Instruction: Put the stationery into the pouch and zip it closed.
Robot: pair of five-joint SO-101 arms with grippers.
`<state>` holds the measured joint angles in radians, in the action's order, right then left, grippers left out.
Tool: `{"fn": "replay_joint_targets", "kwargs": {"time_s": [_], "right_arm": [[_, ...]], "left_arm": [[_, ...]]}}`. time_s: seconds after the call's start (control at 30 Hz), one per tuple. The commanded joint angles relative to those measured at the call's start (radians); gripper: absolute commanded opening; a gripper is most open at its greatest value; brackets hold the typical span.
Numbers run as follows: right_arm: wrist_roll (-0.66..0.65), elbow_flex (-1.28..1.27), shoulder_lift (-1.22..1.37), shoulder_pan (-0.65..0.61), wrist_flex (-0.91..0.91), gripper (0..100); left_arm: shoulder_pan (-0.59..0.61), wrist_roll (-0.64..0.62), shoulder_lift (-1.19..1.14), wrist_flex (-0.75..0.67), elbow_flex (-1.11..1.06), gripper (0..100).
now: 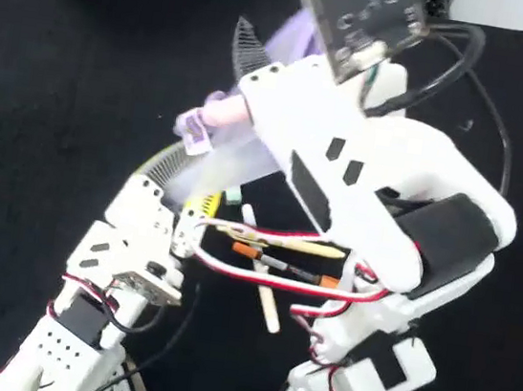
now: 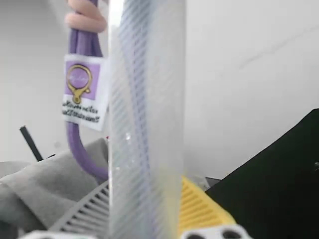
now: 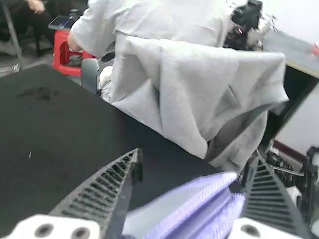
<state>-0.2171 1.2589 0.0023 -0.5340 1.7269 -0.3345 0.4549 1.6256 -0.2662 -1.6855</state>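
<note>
The pouch [image 1: 226,155] is lifted over the middle of the counter [image 1: 64,83]. Its long axis rises from the left gripper [image 1: 182,183], whose jaws clench its near end, toward the far edge and the right gripper [image 3: 197,164]; that one's jaws are open. Pens [image 1: 282,261] lie beneath.

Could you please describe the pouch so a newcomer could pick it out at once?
On the black table, look between the two white arms, above the pens lying flat. The pouch is up off the table: see-through, lilac-striped, with a purple loop carrying a tag, unlike anything below.
</note>
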Motion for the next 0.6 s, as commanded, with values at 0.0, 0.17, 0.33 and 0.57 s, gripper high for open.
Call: {"fn": "replay_joint_targets", "kwargs": {"time_s": [0.0, 0.17, 0.33, 0.57], "right_arm": [[-0.101, -0.154, -0.059, -0.081, 0.037, 32.8], [-0.206, -0.282, -0.127, -0.215, 0.035, 32.8], [-0.281, -0.314, -0.157, -0.293, 0.037, 32.8], [-0.319, -0.369, -0.151, -0.402, 0.038, 32.8]], "left_arm": [[0.114, -0.009, 0.018, -0.052, -0.022, 3], [0.162, -0.009, 0.012, -0.043, -0.022, 3], [0.154, 0.034, 0.012, 0.049, -0.022, 3], [0.130, 0.153, 0.012, 0.077, -0.022, 3]]}}
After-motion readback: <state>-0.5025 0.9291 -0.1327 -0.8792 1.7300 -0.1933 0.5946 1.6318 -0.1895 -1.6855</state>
